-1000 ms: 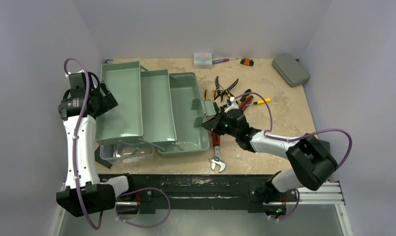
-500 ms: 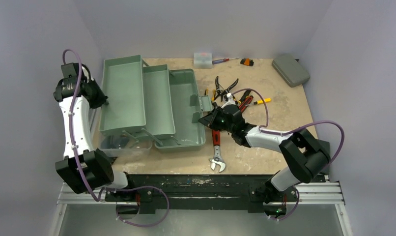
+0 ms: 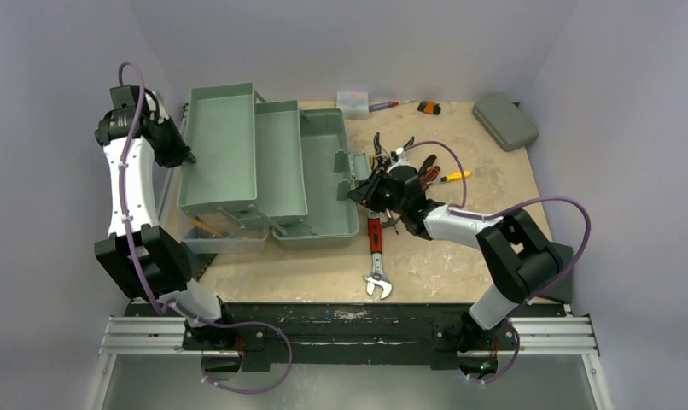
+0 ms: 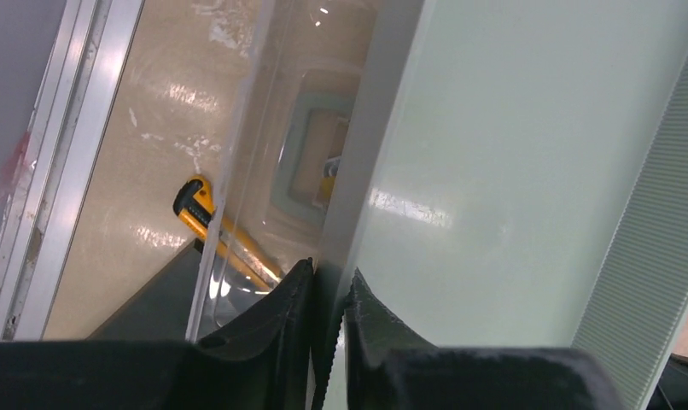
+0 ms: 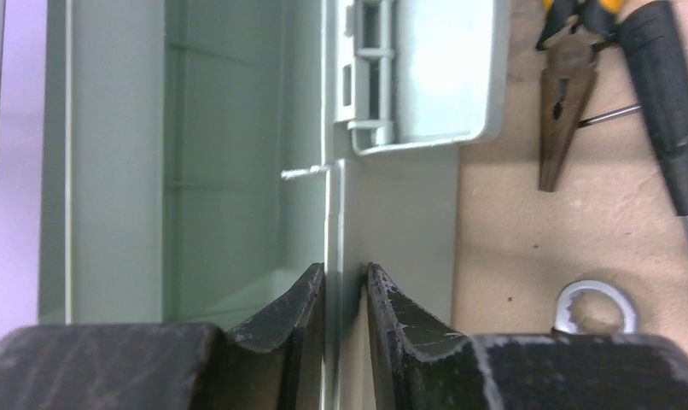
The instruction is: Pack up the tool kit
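Note:
The grey-green toolbox [image 3: 325, 175] lies open, its two fold-out trays [image 3: 217, 145] fanned to the left above the translucent lid [image 3: 225, 241]. My left gripper [image 3: 185, 159] sits at the outer tray's left edge. In the left wrist view its jaws [image 4: 332, 286] are shut astride that tray's wall [image 4: 392, 128]. My right gripper [image 3: 355, 195] is on the box's right wall near the latch [image 5: 426, 77], its jaws [image 5: 345, 278] closed over the wall [image 5: 392, 213]. Loose on the table to the right lie pliers [image 3: 390, 149], a red-handled wrench [image 3: 376, 256] and a yellow screwdriver [image 3: 453, 177].
A yellow-handled tool [image 4: 195, 201] shows through the lid. At the back stand a small clear box [image 3: 352, 102], an orange-black item [image 3: 428, 108] and a flat grey case [image 3: 504, 120]. Walls close in on three sides, with the left wall close behind my left arm.
My left gripper swung to the outer tray's edge and closed on its wall. The toolbox has slid toward the back and turned a little. My right gripper travelled with the wall.

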Tool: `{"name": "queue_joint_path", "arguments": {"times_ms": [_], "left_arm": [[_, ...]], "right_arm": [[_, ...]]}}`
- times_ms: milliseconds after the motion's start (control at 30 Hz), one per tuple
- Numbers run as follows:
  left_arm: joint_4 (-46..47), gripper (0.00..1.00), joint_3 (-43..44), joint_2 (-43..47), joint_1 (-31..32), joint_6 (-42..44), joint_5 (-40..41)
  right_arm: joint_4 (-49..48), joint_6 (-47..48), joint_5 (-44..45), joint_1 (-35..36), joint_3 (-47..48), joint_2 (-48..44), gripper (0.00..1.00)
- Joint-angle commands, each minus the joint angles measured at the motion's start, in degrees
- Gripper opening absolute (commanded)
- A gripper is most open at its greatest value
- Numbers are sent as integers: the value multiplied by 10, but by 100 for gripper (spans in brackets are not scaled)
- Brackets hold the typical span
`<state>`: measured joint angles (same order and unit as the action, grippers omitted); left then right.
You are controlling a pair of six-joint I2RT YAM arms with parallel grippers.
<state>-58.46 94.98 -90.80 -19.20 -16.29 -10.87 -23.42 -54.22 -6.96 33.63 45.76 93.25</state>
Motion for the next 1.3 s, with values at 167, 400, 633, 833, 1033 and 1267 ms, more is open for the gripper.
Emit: {"name": "queue_joint_path", "arguments": {"times_ms": [167,400,633,833,1033,1267], "left_arm": [[-19,83,92,28,26,-58,-4],[-74,100,151,93,142,-24,131],[-83,100,152,144,326,-39,216],[-31,98,72,183,500,-74,252],[16,97,3,182,620,-97,260],[76,100,-92,244,641,-108,254]], "right_arm": [[131,105,35,-1,59,-114,51],[283,213,112,-26,80,-194,70],[377,318,144,-53,91,-187,71],[402,347,131,-59,112,-103,64],[419,362,101,-59,169,-6,60],[437,363,113,-59,208,83,52]]}}
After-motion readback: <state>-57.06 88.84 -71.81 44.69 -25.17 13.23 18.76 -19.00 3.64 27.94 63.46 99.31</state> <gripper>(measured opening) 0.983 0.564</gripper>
